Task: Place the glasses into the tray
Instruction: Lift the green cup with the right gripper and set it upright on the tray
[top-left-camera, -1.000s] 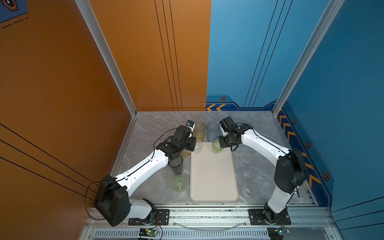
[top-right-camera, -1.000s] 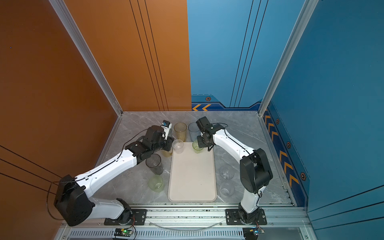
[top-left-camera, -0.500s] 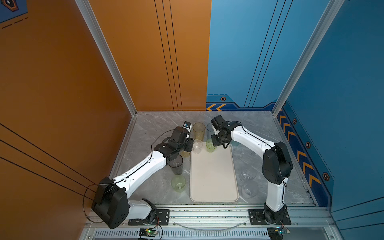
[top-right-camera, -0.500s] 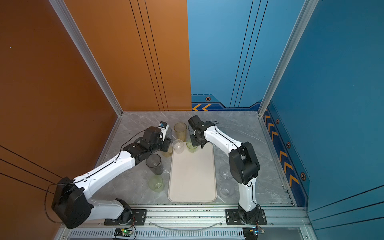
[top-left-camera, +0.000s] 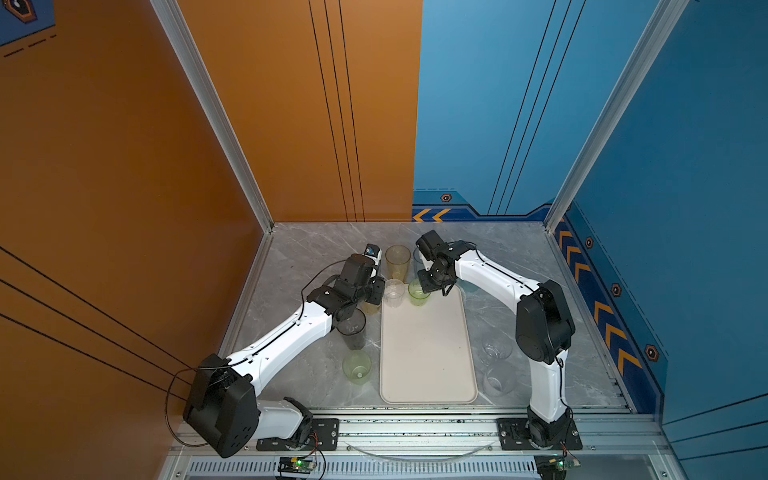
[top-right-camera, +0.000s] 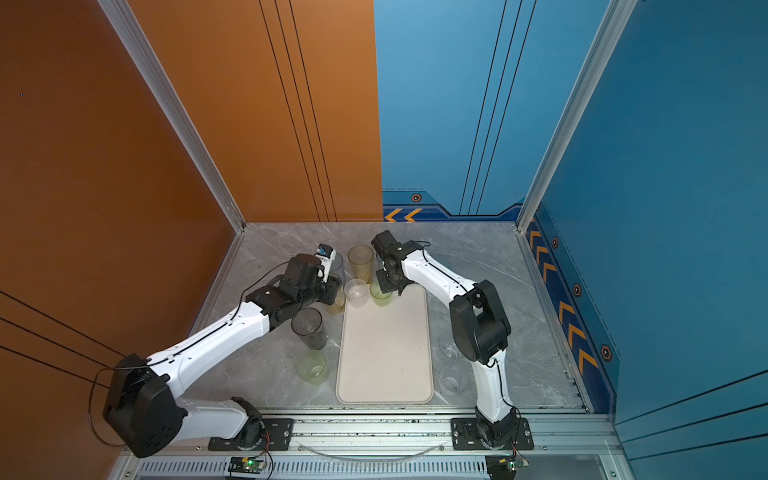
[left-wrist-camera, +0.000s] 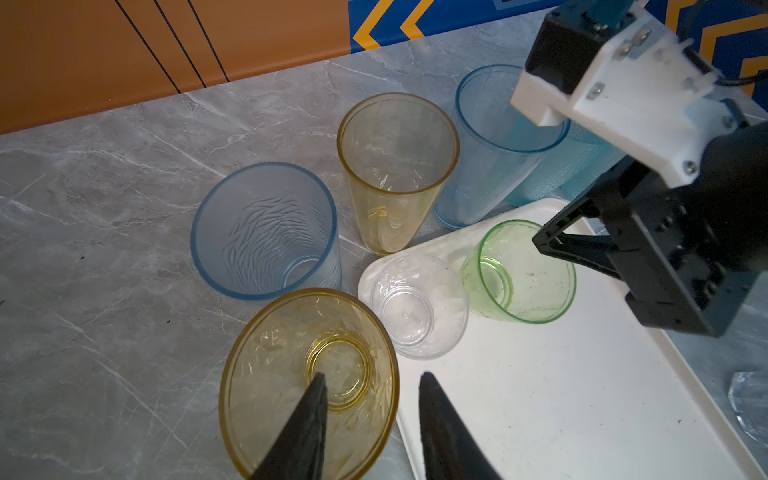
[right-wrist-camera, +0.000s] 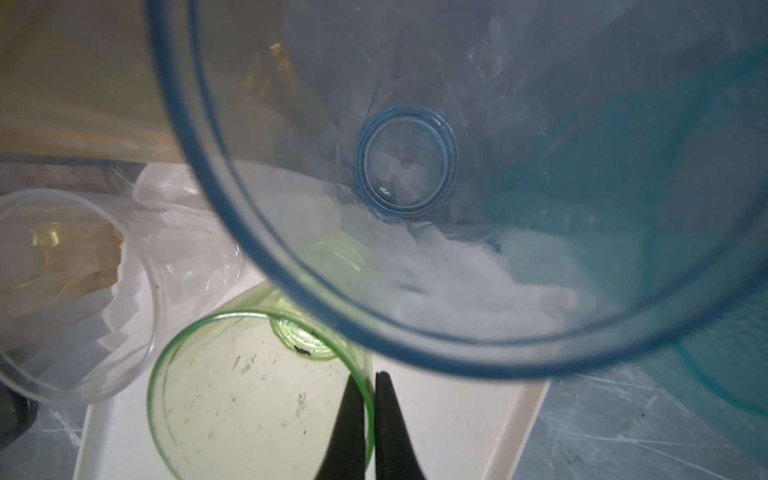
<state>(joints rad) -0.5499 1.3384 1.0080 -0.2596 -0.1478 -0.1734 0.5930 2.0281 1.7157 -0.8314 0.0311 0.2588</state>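
The right gripper (right-wrist-camera: 369, 376) is closed, pinching the wall of a short green glass (right-wrist-camera: 249, 395) at the rim, with one finger inside and one outside. This glass is standing upright on the far end of the tray (top-left-camera: 428, 353). The left gripper (left-wrist-camera: 371, 380) is standing part-open astride the rim of a tall yellow glass (left-wrist-camera: 291, 332). Whether either finger is touching it cannot be told. The tall yellow glass is standing on the desk (top-left-camera: 299, 257), just beside the tray's far left corner.

The desk is showing a grey marble-pattern surface, and the cream-white tray is lying lengthwise at its middle. An orange wall (top-left-camera: 124, 166) is closing the left side and part of the back. A blue wall (top-left-camera: 685, 208) is closing the remainder and is carrying yellow chevrons (top-left-camera: 432, 215) along its foot. Aluminium posts (top-left-camera: 216, 124) are marking the corners.

Glasses in view: twelve.
- Yellow, two: the tall one above and another tall yellow glass (top-left-camera: 397, 262) beyond the tray.
- Blue, two: a frosted blue glass (left-wrist-camera: 266, 232) and a tall pale blue glass (left-wrist-camera: 490, 166).
- Teal, one: a teal glass (left-wrist-camera: 590, 166) behind the pale blue one.
- Green, two: the gripped one and a second green glass (top-left-camera: 356, 368) left of the tray.
- Grey, one: a tall grey glass (top-left-camera: 352, 332) left of the tray.
- Clear, three: a clear glass (top-left-camera: 393, 293) on the tray beside the gripped glass, and two clear glasses (top-left-camera: 496, 349) on the desk right of the tray.

Two glasses are standing on the tray and ten are standing on the desk.
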